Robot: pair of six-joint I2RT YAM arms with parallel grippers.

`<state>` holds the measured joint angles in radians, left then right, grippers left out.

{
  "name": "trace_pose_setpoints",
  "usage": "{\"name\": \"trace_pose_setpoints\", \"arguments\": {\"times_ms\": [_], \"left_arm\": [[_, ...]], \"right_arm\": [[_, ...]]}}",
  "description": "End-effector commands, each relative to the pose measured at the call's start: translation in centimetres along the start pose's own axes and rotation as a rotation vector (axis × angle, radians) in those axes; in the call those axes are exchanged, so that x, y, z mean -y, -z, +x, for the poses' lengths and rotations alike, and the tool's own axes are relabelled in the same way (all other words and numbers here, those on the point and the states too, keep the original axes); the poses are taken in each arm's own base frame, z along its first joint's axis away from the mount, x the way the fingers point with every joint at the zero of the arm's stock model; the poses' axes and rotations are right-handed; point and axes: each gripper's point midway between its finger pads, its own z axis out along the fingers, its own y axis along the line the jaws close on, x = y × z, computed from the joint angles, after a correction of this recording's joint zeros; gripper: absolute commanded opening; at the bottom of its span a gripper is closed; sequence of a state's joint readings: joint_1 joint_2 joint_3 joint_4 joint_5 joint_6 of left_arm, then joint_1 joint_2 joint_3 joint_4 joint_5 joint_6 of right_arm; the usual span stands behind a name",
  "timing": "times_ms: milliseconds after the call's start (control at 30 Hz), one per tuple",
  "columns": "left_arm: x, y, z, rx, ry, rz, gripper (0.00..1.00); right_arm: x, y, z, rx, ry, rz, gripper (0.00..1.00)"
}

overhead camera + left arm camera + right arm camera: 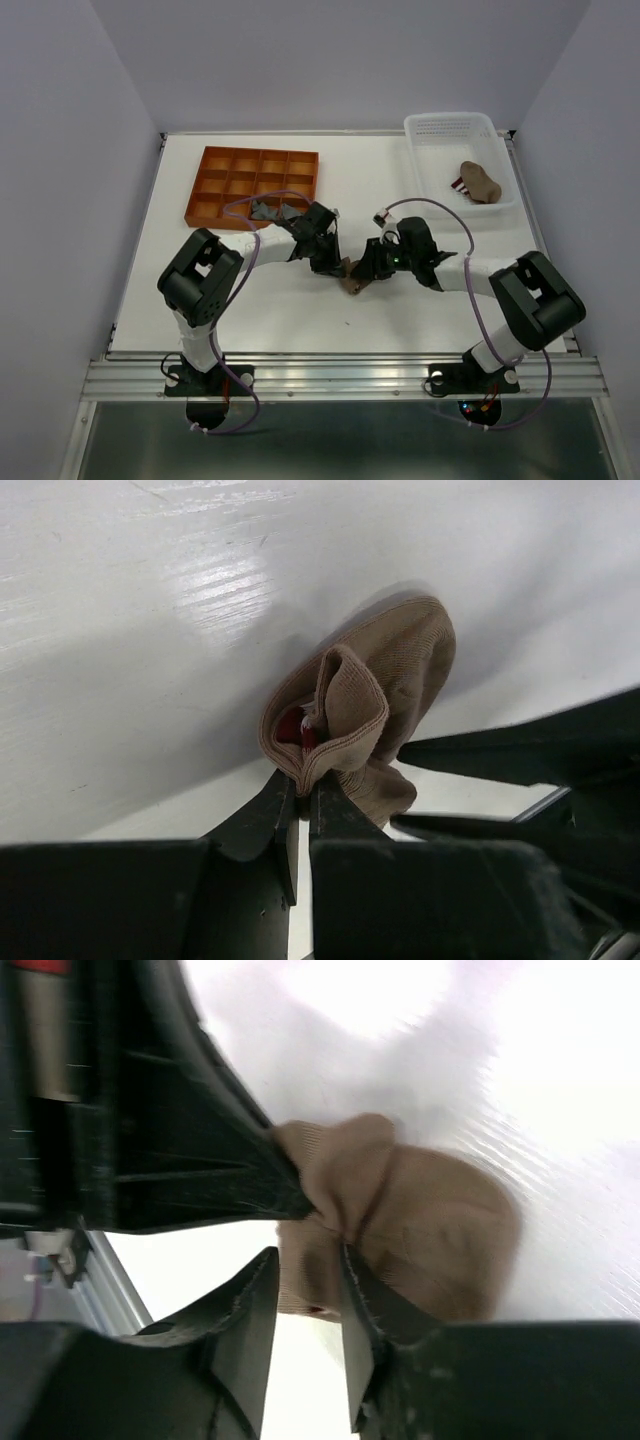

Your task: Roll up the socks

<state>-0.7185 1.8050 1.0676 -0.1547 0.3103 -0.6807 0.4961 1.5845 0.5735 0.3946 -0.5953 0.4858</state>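
Tan sock (370,710) | left fingers (285,815) pinch cuff | red inside only left-wrist

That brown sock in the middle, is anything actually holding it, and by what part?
Yes, by the left pincer. The left pincer is shut on the folded cuff edge of the tan sock, and the right pincer is opening at its other side.

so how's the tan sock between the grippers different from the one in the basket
The held sock lies on the table, pinched by the left gripper; the basket sock sits untouched in the white basket. The basket one shows red-white stripes outside. Both are tan and bundled.
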Motion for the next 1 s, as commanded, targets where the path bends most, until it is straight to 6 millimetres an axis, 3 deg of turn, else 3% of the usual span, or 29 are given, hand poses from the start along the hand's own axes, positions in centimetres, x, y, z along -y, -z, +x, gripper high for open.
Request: {"name": "trace_pose_setpoints", "arguments": {"times_ms": [0,200,500,633,767,967], "left_arm": [[0.0,0.3,0.0,-0.003,-0.003,-0.028,0.00],[0.3,0.8,-0.3,0.008,-0.002,-0.036,0.00],[0.3,1.1,-0.3,0.009,-0.005,-0.042,0.00],[0.3,1.0,-0.3,0.004,-0.005,-0.042,0.00],[0.2,0.9,-0.2,0.003,-0.003,-0.043,0.00],[0.3,0.9,-0.1,-0.001,0.000,-0.032,0.00]], "right_arm": [[-1.1,0.9,-0.7,-0.037,0.225,0.138,0.38],[-3.3,0.2,-0.2,-0.048,0.444,0.239,0.41],[-3.6,-1.0,0.0,-0.052,0.528,0.300,0.40],[-2.8,-1.4,1.1,-0.097,0.550,0.346,0.40],[-3.4,-2.0,1.9,-0.117,0.578,0.331,0.41],[-1.1,-2.1,2.7,-0.141,0.617,0.490,0.40]]}}
